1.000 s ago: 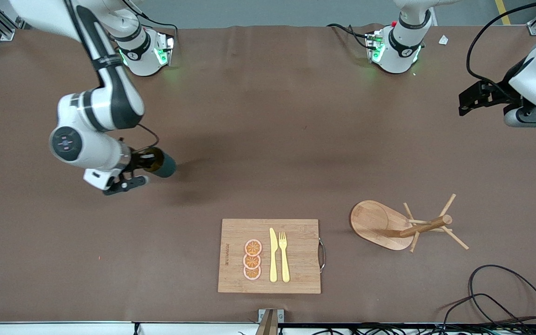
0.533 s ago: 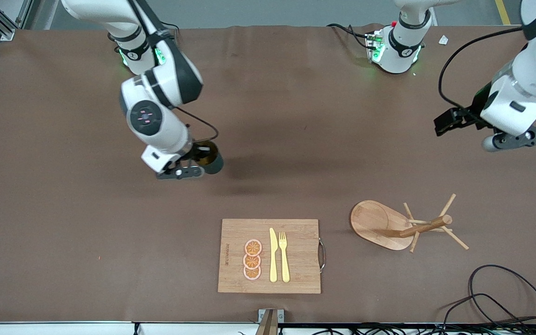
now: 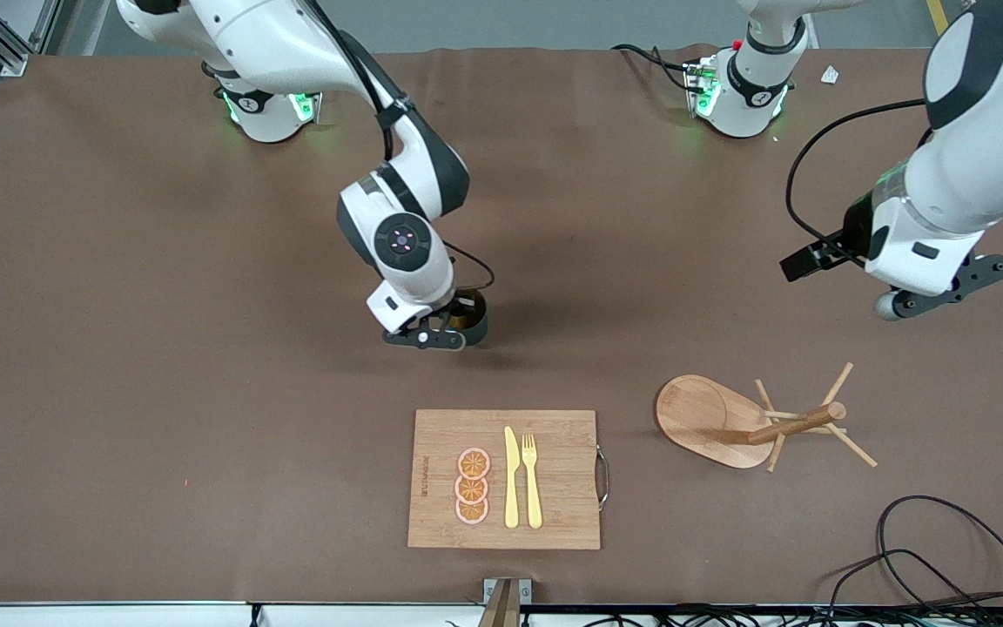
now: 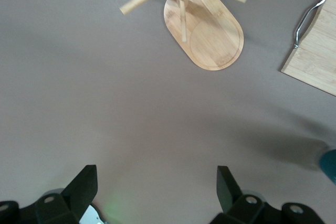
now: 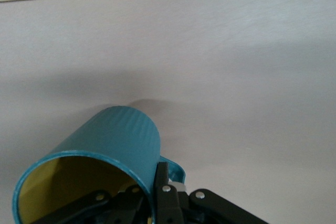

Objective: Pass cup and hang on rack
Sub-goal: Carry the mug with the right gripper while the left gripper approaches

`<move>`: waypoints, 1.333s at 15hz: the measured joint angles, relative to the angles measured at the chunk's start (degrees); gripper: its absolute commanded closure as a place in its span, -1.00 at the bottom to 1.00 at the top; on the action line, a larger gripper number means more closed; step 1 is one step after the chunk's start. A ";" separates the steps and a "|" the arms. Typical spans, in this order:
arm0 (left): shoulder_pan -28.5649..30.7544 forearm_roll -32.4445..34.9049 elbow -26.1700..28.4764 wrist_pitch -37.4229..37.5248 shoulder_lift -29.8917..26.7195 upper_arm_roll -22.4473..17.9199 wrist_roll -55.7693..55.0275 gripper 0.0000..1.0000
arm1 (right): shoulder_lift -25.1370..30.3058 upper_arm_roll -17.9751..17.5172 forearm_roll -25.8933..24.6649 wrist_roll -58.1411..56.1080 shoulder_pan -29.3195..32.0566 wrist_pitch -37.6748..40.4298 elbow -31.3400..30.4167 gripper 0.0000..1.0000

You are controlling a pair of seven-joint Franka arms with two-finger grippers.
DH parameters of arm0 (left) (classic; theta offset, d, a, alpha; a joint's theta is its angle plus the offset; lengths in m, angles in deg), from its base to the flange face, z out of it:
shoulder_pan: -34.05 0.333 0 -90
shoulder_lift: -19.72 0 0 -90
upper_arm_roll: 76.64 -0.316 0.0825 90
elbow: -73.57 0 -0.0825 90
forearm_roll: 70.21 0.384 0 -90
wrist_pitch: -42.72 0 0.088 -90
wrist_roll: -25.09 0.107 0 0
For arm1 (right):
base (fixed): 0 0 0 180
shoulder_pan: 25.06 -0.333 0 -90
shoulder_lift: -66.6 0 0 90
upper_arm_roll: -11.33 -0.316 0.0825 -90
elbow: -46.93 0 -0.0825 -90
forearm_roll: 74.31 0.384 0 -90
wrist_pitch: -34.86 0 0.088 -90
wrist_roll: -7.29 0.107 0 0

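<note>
The cup (image 3: 473, 315) is a teal mug with a yellowish inside, tilted in the air low over the middle of the table. My right gripper (image 3: 445, 333) is shut on its wall at the rim, beside the small handle. The right wrist view shows the cup (image 5: 107, 150) with one finger (image 5: 161, 176) outside the wall. The rack (image 3: 715, 420) stands upright toward the left arm's end of the table. My left gripper (image 3: 802, 261) hangs open and holds nothing, over bare table at that end. In the left wrist view, the left gripper (image 4: 156, 182) faces the rack (image 4: 210, 35).
A wooden cutting board (image 3: 554, 435) with a yellow knife, a fork and three orange slices lies nearer the front camera than the cup. Black cables (image 3: 945, 557) loop at the table's front corner by the left arm's end.
My right arm has carried the cup from its own end of the table to the middle. My left arm has come down and inward toward the rack, its gripper still open.
</note>
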 measured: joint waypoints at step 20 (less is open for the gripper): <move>-5.11 0.00 0.17 -5.46 2.23 1.95 -3.74 -1.00 | -6.29 0.87 2.96 15.69 -6.76 1.61 10.75 -1.00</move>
